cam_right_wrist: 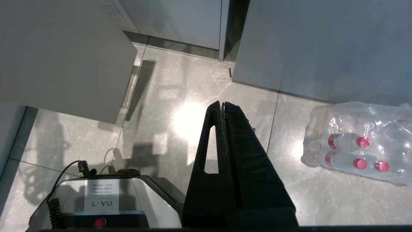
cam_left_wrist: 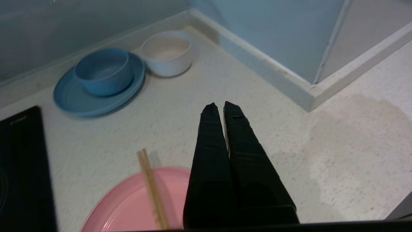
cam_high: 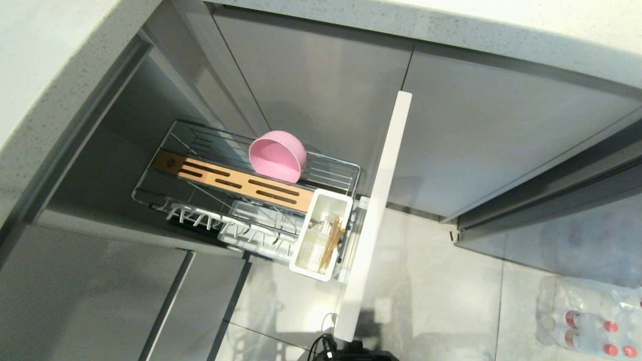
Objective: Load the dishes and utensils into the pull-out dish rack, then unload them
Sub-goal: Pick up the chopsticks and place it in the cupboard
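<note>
The pull-out dish rack stands drawn out of the lower cabinet. A pink bowl lies tipped on its side on the wires behind the rack's slotted wooden strip. Light wooden sticks stand in its white utensil cup. In the left wrist view a pink plate sits on the countertop with a pair of chopsticks lying across it. My left gripper hovers shut and empty over the counter just beside the plate. My right gripper hangs shut above the floor, parked.
A blue bowl on a blue plate and a white bowl sit near the counter's back wall. A black cooktop borders the plate. The rack's white front panel juts out. Wrapped water bottles lie on the floor.
</note>
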{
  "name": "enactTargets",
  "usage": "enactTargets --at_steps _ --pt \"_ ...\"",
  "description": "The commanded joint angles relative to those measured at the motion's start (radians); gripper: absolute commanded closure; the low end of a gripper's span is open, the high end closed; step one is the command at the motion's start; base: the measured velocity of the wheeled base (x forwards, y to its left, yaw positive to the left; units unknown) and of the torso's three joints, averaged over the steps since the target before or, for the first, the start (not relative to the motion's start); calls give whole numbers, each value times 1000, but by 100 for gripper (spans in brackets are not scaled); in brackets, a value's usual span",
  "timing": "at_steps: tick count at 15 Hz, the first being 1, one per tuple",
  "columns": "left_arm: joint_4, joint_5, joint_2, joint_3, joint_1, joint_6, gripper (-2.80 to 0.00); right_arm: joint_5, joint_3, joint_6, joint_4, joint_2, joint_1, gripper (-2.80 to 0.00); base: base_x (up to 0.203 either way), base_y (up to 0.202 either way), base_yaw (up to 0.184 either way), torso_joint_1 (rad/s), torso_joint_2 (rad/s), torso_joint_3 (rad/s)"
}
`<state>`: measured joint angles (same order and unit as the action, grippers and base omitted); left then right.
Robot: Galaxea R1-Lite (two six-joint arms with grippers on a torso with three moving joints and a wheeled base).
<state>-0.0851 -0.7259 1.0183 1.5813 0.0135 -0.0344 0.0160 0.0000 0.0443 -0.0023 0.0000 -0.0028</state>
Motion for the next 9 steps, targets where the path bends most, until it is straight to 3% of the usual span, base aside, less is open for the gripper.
enactTargets --at_steps 1,5,9 --pt "-175 61 -3 43 -106 -90 0 0 0 0 0 2 0 0 0 0 0 0 0 0" --pt "-436 305 31 118 -385 -296 0 -1 0 0 -1 0 0 0 0 0 0 0 0 0" --pt "-572 434 34 81 -501 -433 0 0 0 0 -1 0 0 0 0 0 0 0 0 0"
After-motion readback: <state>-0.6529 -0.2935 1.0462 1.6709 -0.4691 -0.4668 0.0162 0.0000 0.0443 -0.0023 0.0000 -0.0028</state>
